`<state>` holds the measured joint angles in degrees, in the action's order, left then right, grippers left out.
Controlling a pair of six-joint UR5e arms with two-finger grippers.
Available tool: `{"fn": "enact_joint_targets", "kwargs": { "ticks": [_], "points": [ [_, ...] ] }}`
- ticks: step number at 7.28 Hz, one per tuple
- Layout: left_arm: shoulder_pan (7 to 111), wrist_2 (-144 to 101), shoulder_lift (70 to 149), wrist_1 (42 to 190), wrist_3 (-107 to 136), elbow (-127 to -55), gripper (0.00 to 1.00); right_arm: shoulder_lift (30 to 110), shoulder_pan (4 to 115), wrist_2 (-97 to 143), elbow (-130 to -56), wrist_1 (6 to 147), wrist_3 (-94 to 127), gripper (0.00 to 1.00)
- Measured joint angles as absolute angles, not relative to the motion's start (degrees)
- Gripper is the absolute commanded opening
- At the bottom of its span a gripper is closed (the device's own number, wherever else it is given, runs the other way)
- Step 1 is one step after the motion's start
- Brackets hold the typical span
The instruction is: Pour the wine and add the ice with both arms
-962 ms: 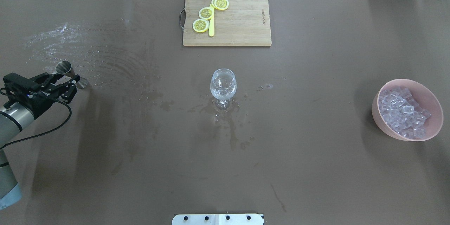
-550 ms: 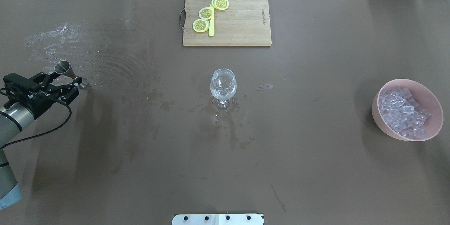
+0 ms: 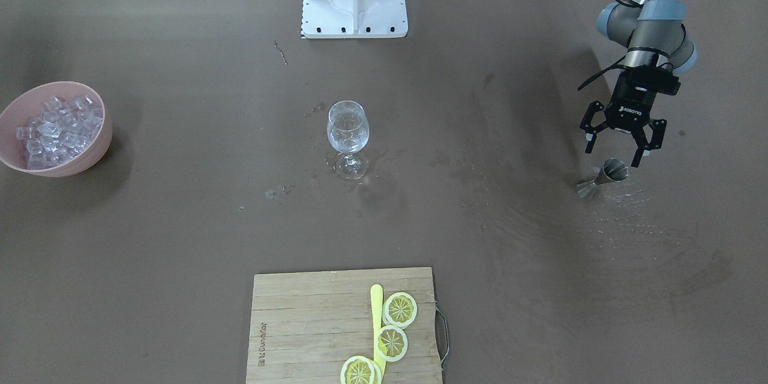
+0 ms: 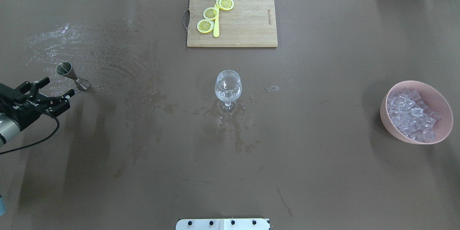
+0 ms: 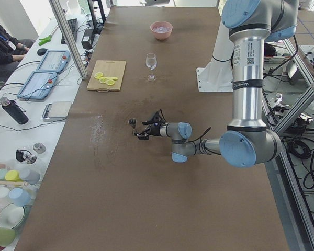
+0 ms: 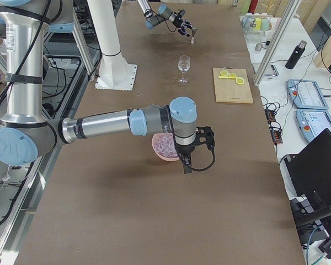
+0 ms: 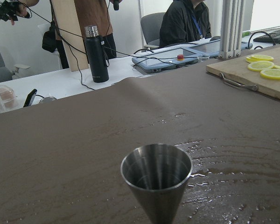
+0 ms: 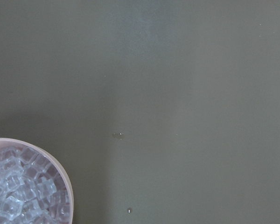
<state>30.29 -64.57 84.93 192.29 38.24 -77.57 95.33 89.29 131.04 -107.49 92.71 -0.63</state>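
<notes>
Pouring looked finished: jigger (image 4: pixel 73 76) stood on the wet table (image 4: pixel 143 158), left gripper (image 3: pixel 613 153) wide and empty just beside it. Ice (image 4: pixel 413 115) sat in the pink bowl (image 4: pixel 390 126), well apart from the wine glass (image 4: pixel 228 88). Right gripper (image 6: pixel 188 161) hung near the bowl, spread unreadable; next it likely needed a firm pinch on one slick cube.

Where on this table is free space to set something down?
The widest bare patch lies between the wine glass and the pink bowl. The strip from the glass to the white base plate is free, though stained. Crowded only around the jigger and the open left gripper.
</notes>
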Motion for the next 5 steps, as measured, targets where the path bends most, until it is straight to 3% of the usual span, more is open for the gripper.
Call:
{"fn": "enact_joint_targets", "kwargs": {
  "ticks": [5],
  "points": [
    [26.2,-71.3,76.5,201.8,38.3,-78.9,0.97,95.4,89.3,131.0,-107.6,92.7,-0.7,1.00]
  ]
}}
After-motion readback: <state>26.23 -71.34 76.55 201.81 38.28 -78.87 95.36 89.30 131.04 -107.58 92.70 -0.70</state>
